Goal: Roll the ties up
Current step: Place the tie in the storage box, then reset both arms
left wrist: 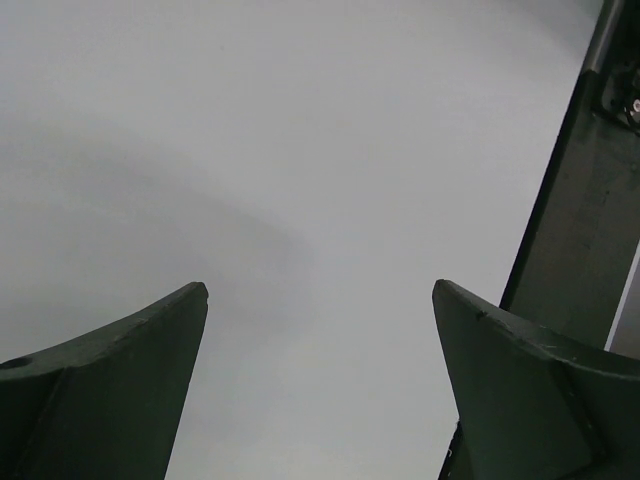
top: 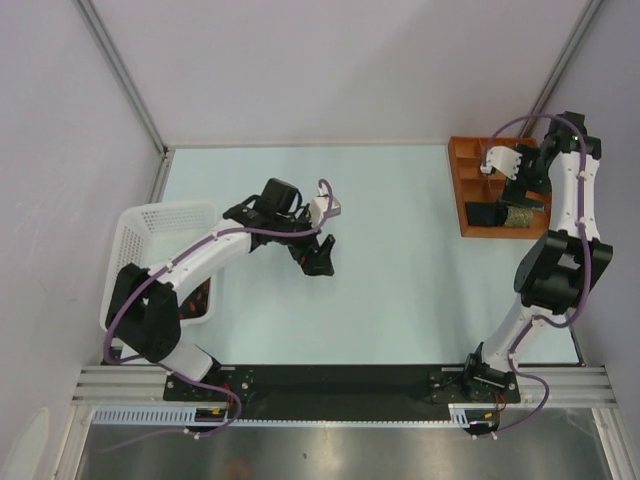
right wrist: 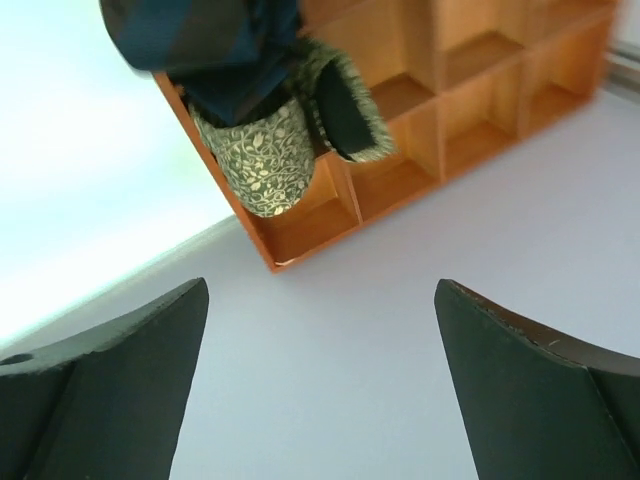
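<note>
Table (top: pixel 420 300) middle: bare from the centre to the right edge, free passage.
Left edge: white mesh basket (top: pixel 140 222) in the way, left arm (top: pixel 205 250) arched past it.
Far right corner: orange tray (top: pixel 462 185) — near compartments filled by rolled ties (top: pixel 502 216), far ones open.
Far side: wall (top: pixel 350 70).

Left tool (left wrist: pixel 320 290) and right tool (right wrist: pixel 320 285) both gape wide, nothing between the jaws.

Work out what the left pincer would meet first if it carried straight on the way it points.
Probably the bare table top. The left pincer is open, with only that pale surface showing ahead of it, though depth is hard to judge.
</note>
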Robot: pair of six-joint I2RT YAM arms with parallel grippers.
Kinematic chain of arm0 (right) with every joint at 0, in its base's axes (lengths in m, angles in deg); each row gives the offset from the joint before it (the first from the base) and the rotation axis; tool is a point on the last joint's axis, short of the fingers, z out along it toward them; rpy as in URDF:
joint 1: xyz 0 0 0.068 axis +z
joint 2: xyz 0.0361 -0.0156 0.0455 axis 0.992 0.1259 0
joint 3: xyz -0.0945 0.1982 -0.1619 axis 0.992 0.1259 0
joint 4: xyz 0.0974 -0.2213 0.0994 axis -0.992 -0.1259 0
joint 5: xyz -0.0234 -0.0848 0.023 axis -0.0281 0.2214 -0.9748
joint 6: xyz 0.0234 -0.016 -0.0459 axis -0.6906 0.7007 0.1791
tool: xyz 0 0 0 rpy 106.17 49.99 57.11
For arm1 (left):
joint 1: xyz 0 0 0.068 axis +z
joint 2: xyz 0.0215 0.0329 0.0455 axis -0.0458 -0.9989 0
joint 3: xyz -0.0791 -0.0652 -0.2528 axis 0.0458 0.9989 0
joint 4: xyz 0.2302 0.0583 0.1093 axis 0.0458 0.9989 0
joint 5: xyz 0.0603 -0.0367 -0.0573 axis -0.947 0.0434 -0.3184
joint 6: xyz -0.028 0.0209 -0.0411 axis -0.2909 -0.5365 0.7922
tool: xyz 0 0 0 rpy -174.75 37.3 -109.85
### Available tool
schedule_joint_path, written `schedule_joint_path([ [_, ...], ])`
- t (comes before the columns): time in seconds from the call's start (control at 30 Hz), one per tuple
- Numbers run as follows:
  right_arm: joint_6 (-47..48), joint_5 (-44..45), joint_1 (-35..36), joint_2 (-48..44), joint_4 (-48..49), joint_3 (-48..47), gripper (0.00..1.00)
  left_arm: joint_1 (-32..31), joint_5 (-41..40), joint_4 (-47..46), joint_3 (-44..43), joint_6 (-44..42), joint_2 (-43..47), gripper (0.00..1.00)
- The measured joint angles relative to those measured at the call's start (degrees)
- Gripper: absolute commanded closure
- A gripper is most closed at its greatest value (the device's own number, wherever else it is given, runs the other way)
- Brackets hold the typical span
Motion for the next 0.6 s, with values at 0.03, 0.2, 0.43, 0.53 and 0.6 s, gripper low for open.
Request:
schedule_joint_path([
  [0.03, -2.5, -1.4, 0.0, -1.7, -0.3, 0.0, 0.00, 1.2, 0.0, 0.1, 0.0, 1.0, 0.3, 0.00],
  [0.2, -18.6, -8.6, 4.4, -10.0, -0.3, 0.2, 0.00, 10.0, -0.1, 0.5, -0.5, 5.7, 1.8, 0.01],
  [0.43, -48.6, -17.1, 17.4, -21.1, 7.8, 14.6, 0.00, 22.0, -3.1, 0.6, 0.0, 10.5, 7.5, 0.00],
  [0.53, -59.8, -19.1, 22.1, -23.7, 13.5, 25.3, 0.00, 22.7, -5.8, -0.2, 2.8, 11.2, 10.9, 0.01],
  [0.6, -65.9, -19.6, 24.5, -24.7, 16.7, 32.2, 0.00, 22.6, -7.3, -0.5, 5.8, 11.3, 13.0, 0.00],
])
